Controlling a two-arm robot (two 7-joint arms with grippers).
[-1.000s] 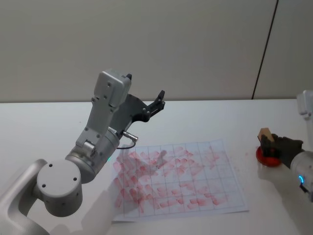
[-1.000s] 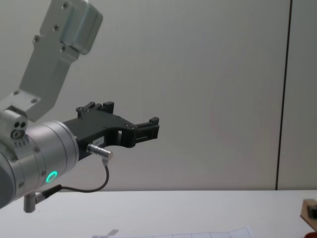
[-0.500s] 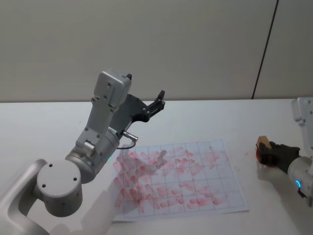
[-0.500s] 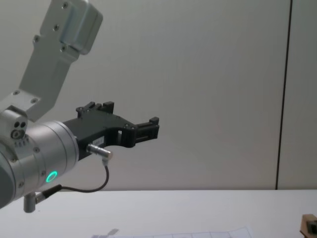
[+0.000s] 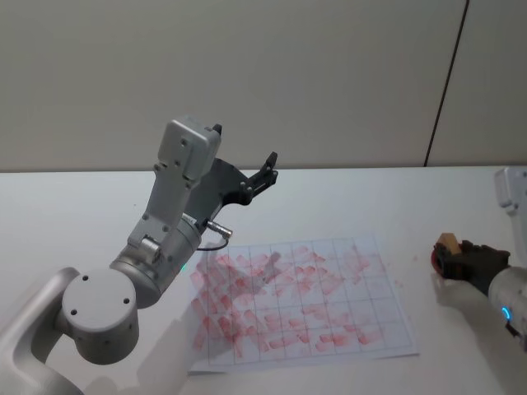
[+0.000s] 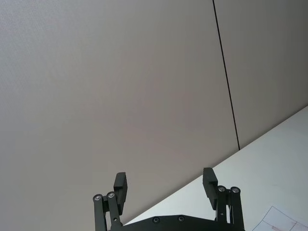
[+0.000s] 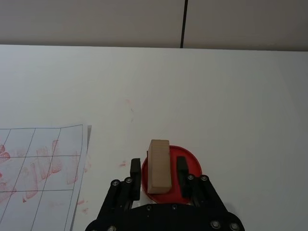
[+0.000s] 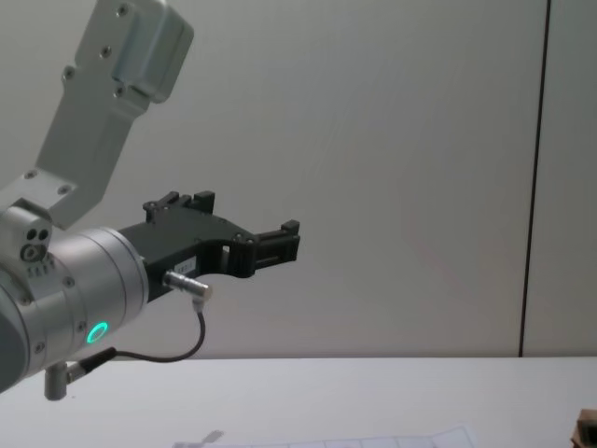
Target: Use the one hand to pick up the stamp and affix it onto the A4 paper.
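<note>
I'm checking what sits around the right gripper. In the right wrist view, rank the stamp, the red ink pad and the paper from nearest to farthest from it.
1. The stamp, a tan block standing between the fingers of the right gripper.
2. The red ink pad, directly beneath the stamp and the fingertips.
3. The paper, lying flat on the table off to the gripper's left, apart from the pad.

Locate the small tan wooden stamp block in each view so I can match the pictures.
Head view: the small tan wooden stamp block sits at the far right, in the right gripper, right of the white gridded A4 paper.
Right wrist view: low centre, between the black fingers, over the round red ink pad.
Chest view: a tan sliver at the bottom right corner.
Left wrist view: not in it.
Shared landmark: the paper's red-stamped grid.
</note>
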